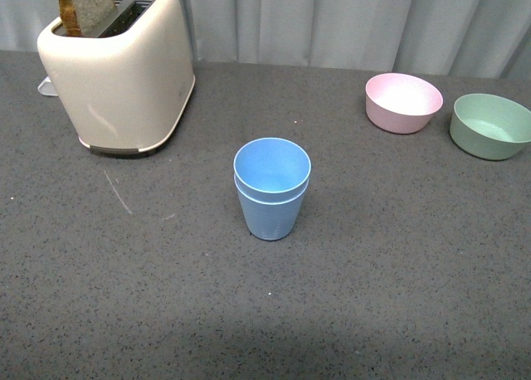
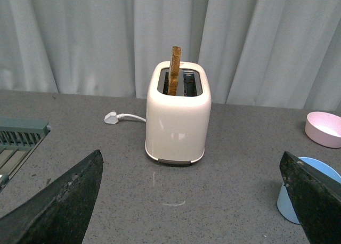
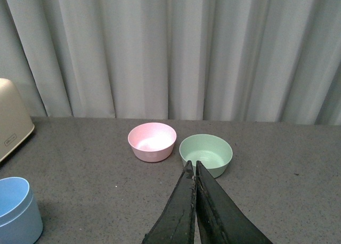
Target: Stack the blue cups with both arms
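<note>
The two blue cups (image 1: 271,187) stand nested, one inside the other, upright in the middle of the grey table. Neither arm shows in the front view. The stack also shows in the left wrist view (image 2: 301,196), just beside one finger of my left gripper (image 2: 192,201), which is open and empty with its jaws wide apart. In the right wrist view the stack (image 3: 17,209) sits at the edge of the picture, well apart from my right gripper (image 3: 193,167), which is shut on nothing, fingers pressed together.
A cream toaster (image 1: 116,65) with a slice of toast in it stands at the back left, its white plug (image 2: 111,118) beside it. A pink bowl (image 1: 403,102) and a green bowl (image 1: 490,125) stand at the back right. Grey curtains hang behind the table.
</note>
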{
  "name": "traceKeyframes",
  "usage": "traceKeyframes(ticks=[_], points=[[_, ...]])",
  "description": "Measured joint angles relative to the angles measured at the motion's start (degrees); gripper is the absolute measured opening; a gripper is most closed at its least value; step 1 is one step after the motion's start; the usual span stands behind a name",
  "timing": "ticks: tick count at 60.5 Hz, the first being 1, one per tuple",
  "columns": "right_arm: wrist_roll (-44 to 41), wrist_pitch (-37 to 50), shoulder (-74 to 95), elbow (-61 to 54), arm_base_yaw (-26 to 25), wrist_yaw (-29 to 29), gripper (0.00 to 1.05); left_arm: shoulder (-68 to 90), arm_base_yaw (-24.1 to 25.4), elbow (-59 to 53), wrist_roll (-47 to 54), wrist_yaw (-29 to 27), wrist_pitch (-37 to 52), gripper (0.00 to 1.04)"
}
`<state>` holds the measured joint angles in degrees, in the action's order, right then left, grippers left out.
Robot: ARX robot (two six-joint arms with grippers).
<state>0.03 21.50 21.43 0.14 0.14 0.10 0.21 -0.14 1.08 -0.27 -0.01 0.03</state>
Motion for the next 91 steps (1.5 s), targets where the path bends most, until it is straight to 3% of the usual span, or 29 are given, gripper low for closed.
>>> traceKeyframes(ticks=[35, 41, 58, 62, 70, 83, 87, 91], points=[[-0.02, -11.30, -11.47, 0.00, 0.00, -0.02, 0.01, 0.00, 0.00, 0.00, 0.00, 0.00, 0.00, 0.98], [-0.02, -20.94, -19.41, 0.04, 0.00, -0.17, 0.01, 0.00, 0.00, 0.00, 0.00, -0.07, 0.00, 0.98], [-0.09, -21.40, -21.20, 0.04, 0.00, -0.20, 0.01, -0.02, 0.00, 0.00, 0.00, -0.02, 0.00, 0.98], [-0.07, -21.40, -21.20, 0.04, 0.00, -0.20, 0.11, -0.02, 0.00, 0.00, 0.00, -0.02, 0.00, 0.98], [-0.07, -21.40, -21.20, 0.04, 0.00, -0.20, 0.42, -0.02, 0.00, 0.00, 0.00, -0.02, 0.00, 0.98], [-0.07, -21.40, -21.22, 0.04, 0.00, -0.17, 0.78, -0.02, 0.00, 0.00, 0.00, -0.02, 0.00, 0.98], [-0.07, -21.40, -21.22, 0.04, 0.00, -0.17, 0.94, -0.02, 0.00, 0.00, 0.00, -0.02, 0.00, 0.98], [0.00, -21.40, -21.20, 0.04, 0.00, -0.17, 0.95, -0.02, 0.00, 0.00, 0.00, -0.02, 0.00, 0.98]])
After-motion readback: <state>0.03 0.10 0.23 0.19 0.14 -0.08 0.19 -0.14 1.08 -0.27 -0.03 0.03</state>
